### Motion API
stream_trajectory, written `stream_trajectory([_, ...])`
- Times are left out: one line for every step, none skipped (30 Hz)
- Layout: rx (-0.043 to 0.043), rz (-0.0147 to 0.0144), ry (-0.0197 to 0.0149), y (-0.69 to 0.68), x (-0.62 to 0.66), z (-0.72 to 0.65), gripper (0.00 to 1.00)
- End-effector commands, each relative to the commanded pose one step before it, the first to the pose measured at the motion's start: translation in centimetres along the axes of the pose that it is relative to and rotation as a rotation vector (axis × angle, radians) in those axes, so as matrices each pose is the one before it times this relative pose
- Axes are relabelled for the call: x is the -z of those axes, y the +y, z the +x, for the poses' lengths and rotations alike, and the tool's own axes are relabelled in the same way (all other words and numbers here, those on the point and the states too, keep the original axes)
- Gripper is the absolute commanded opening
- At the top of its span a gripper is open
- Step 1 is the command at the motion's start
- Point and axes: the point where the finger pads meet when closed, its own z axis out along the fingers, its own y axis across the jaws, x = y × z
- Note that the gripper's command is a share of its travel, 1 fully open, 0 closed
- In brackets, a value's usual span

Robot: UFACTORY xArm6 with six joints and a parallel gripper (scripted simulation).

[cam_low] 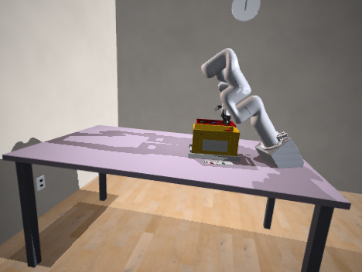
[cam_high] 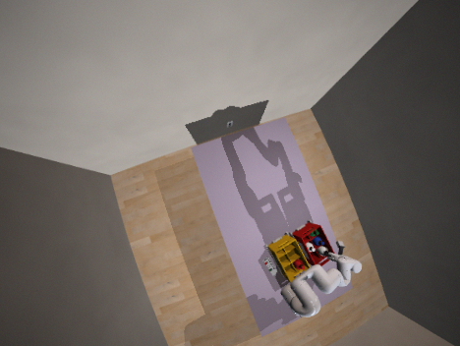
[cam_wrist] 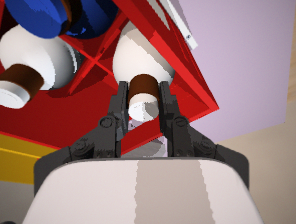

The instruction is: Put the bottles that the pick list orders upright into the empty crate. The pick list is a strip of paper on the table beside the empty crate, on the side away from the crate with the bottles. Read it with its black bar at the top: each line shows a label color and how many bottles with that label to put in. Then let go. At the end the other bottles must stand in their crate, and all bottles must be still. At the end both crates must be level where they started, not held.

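My gripper [cam_high: 326, 252] [cam_low: 227, 120] [cam_wrist: 143, 92] is shut on the brown neck of a white bottle [cam_wrist: 135, 57], in a corner compartment of the red crate [cam_low: 213, 121] [cam_wrist: 45, 117]. The bottle's lower part is hidden. Another white bottle [cam_high: 310, 247] [cam_wrist: 37, 50] and a blue bottle [cam_high: 319, 241] [cam_wrist: 90, 22] stand in the red crate. Green [cam_high: 315, 233] shows at its far end. The yellow crate [cam_low: 206, 134] [cam_wrist: 17, 162] holds red-labelled contents [cam_high: 299, 264] at its near end; its other visible compartments look empty. The pick list [cam_high: 269, 265] [cam_low: 218, 162] shows small red and green marks, too small to read.
The two crates stand side by side on the lilac table [cam_high: 231, 236] [cam_low: 116, 154]. The crate walls and dividers rise close around the fingers. The arm [cam_high: 302, 300] [cam_low: 236, 81] reaches over the crates' near side from its grey base [cam_low: 284, 154].
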Motion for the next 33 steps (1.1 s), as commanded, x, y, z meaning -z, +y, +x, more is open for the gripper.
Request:
stream_trajectory([0.00137, -0.00269, 0.00299, 0.051, 1.054, 0.127, 0.0])
stream_trajectory([0.0, -0.00001, 0.0, 0.0, 0.167, 0.0, 0.0])
stream_trajectory([0.0, -0.00001, 0.0, 0.0, 0.167, 0.0, 0.0])
stream_trajectory([0.0, -0.00001, 0.0, 0.0, 0.167, 0.0, 0.0])
stream_trajectory([0.0, -0.00001, 0.0, 0.0, 0.167, 0.0, 0.0])
stream_trajectory([0.0, -0.00001, 0.0, 0.0, 0.167, 0.0, 0.0])
stream_trajectory([0.0, -0.00001, 0.0, 0.0, 0.167, 0.0, 0.0])
stream_trajectory([0.0, -0.00001, 0.0, 0.0, 0.167, 0.0, 0.0])
stream_trajectory([0.0, -0.00001, 0.0, 0.0, 0.167, 0.0, 0.0])
stream_trajectory([0.0, -0.00001, 0.0, 0.0, 0.167, 0.0, 0.0])
stream_trajectory([0.0, 0.0, 0.0, 0.0, 0.0, 0.0, 0.0])
stream_trajectory([0.0, 0.0, 0.0, 0.0, 0.0, 0.0, 0.0])
stream_trajectory([0.0, -0.00001, 0.0, 0.001, 0.167, 0.0, 0.0])
stream_trajectory([0.0, -0.00001, 0.0, 0.0, 0.167, 0.0, 0.0])
stream_trajectory([0.0, -0.00001, 0.0, 0.0, 0.167, 0.0, 0.0])
stream_trajectory([0.0, -0.00001, 0.0, 0.0, 0.167, 0.0, 0.0])
stream_trajectory([0.0, -0.00001, 0.0, 0.0, 0.167, 0.0, 0.0])
stream_trajectory([0.0, -0.00001, 0.0, 0.0, 0.167, 0.0, 0.0])
stream_trajectory([0.0, -0.00001, 0.0, 0.0, 0.167, 0.0, 0.0])
stream_trajectory([0.0, -0.00001, 0.0, 0.0, 0.167, 0.0, 0.0])
stream_trajectory([0.0, -0.00001, 0.0, 0.0, 0.167, 0.0, 0.0])
stream_trajectory([0.0, -0.00001, 0.0, 0.0, 0.167, 0.0, 0.0])
stream_trajectory([0.0, -0.00001, 0.0, 0.0, 0.167, 0.0, 0.0])
stream_trajectory([0.0, -0.00001, 0.0, 0.0, 0.167, 0.0, 0.0])
stream_trajectory([0.0, -0.00001, 0.0, 0.0, 0.167, 0.0, 0.0])
stream_trajectory([0.0, -0.00001, 0.0, 0.0, 0.167, 0.0, 0.0])
stream_trajectory([0.0, -0.00001, 0.0, 0.0, 0.167, 0.0, 0.0])
stream_trajectory([0.0, 0.0, 0.0, 0.0, 0.0, 0.0, 0.0])
stream_trajectory([0.0, 0.0, 0.0, 0.0, 0.0, 0.0, 0.0])
stream_trajectory([0.0, -0.00001, -0.00001, 0.001, 0.167, 0.0, 0.0])
stream_trajectory([0.0, -0.00001, 0.0, 0.0, 0.167, 0.0, 0.0])
stream_trajectory([0.0, -0.00001, 0.0, 0.0, 0.167, 0.0, 0.0])
stream_trajectory([0.0, -0.00001, 0.0, 0.0, 0.167, 0.0, 0.0])
